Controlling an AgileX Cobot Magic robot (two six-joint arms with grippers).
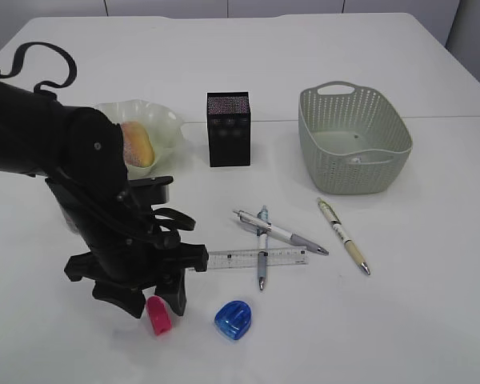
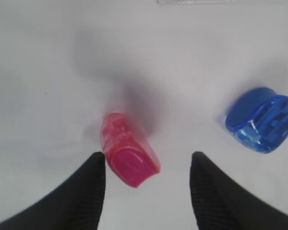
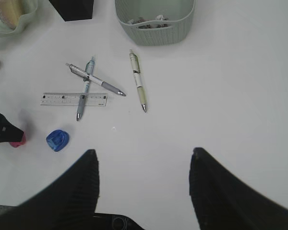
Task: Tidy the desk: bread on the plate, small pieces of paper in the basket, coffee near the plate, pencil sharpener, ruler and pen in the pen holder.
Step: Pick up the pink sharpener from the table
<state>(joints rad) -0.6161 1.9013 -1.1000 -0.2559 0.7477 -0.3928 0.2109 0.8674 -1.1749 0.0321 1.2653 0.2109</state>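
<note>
My left gripper (image 1: 156, 305) (image 2: 149, 158) stands open low over the table. A pink pencil sharpener (image 2: 127, 157) (image 1: 158, 317) lies between its fingers, close to the left one. A blue pencil sharpener (image 2: 262, 120) (image 1: 233, 319) lies to the right. The clear ruler (image 1: 256, 258) and three pens (image 1: 280, 233) (image 1: 262, 258) (image 1: 344, 237) lie mid-table. Behind them stands the black pen holder (image 1: 229, 128). Bread (image 1: 138, 144) sits on the wavy plate (image 1: 172, 122). Paper pieces (image 3: 146, 20) lie in the basket (image 1: 354, 138). My right gripper (image 3: 144, 152) hangs open and empty high above the table. The arm hides the coffee.
The bulky left arm (image 1: 80, 168) covers the table's left side in front of the plate. The ruler lies under one pen, and two pens cross each other. Bare white tabletop (image 1: 400, 320) lies at the front right.
</note>
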